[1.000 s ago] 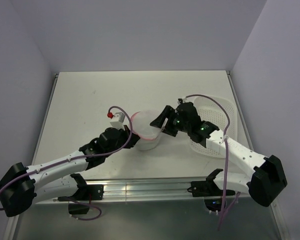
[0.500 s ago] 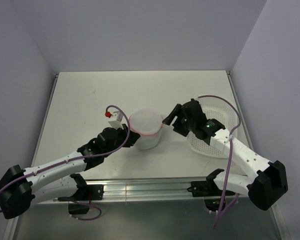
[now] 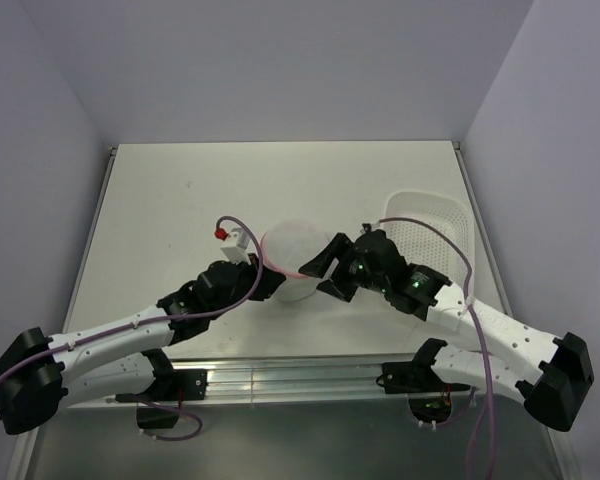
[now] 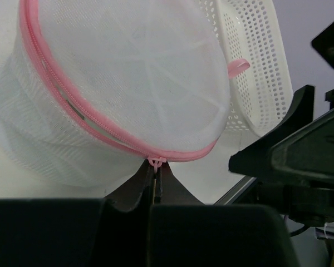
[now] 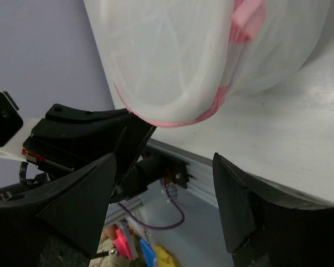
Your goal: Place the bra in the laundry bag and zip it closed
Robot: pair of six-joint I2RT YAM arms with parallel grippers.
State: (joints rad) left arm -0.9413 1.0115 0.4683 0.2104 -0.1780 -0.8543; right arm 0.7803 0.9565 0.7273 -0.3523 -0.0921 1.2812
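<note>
Pink zipper tape rings the laundry bag [image 3: 292, 262] at the table's middle, and your left gripper [image 4: 155, 170], at the bag's 7 o'clock in the top view, is pinched on the zipper pull [image 4: 156, 162]. Your right gripper [image 3: 323, 272] stands spread and empty just beside the bag, which lies at its 9 o'clock, so it is probably the arm to brace the rim. You cannot make out the bra through the mesh; it is likely inside.

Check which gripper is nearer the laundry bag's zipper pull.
Left. The left gripper is shut on the zipper pull at the rim of the laundry bag; the right gripper hangs open beside it.
</note>
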